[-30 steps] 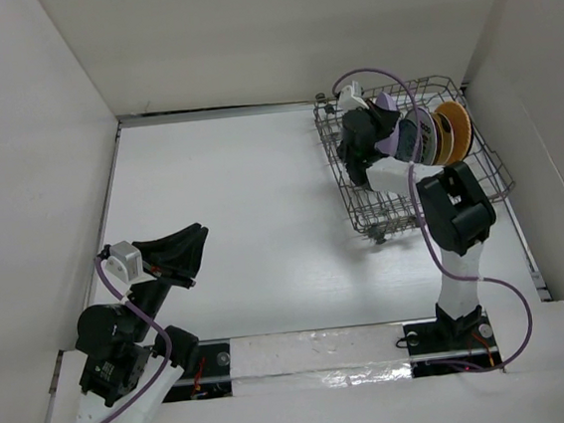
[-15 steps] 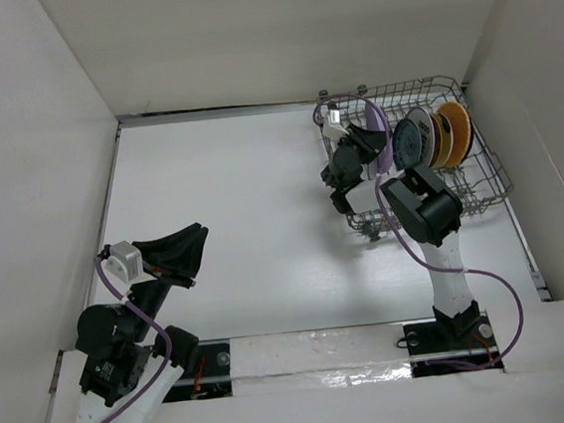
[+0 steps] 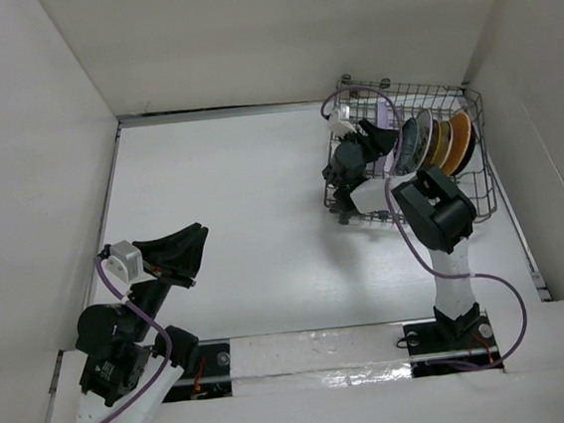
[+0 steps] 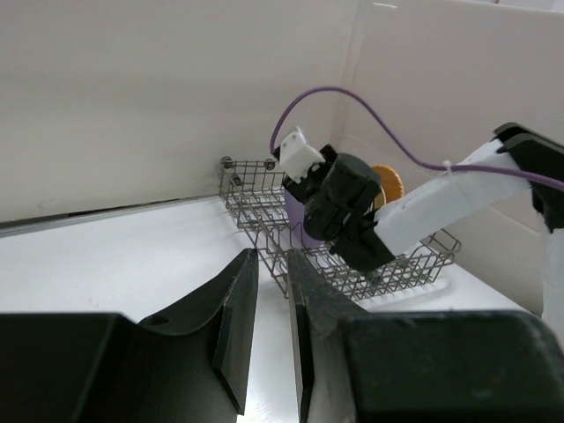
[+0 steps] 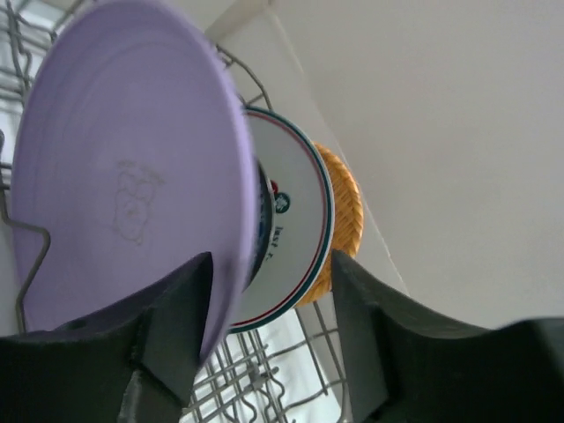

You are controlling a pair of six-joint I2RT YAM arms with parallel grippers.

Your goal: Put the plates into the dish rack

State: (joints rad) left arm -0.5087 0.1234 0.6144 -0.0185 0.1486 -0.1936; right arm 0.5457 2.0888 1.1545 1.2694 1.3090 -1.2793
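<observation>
Since the earlier view, my right arm (image 3: 432, 212) had drawn back toward the near-left side of the dish rack (image 4: 251, 189). My right jaws had let go, and the rack itself had twisted a little on the surface (image 3: 243, 225). My left arm (image 3: 123, 327) had not stirred.

My right jaws stood apart. The rim of the lavender plate (image 5: 132, 176) lay just against one finger (image 5: 176, 326), and I could not tell whether they touched. That plate stood on edge in the rack, foremost in the row. My left jaws were only a little apart, holding nothing, parked high over the near-left of the surface, well apart from the rack.

I judged the step in hand to be the release of the lavender plate, with the loading close to done, since I saw no plate outside the rack from above. The next move called for backing my right jaws away from the rim without dragging it. The plate leaned only on wire, and the rack had already proved easy to shove.

Counting: one rack and two arms. In my right wrist view I counted four plates:
- the lavender one
- a dark sliver (image 5: 256, 231) just behind it
- a white plate with a teal-and-red rim (image 5: 295, 238)
- an orange-tan plate (image 5: 344, 220)

From above the row overlapped, but at least six plates showed.
</observation>
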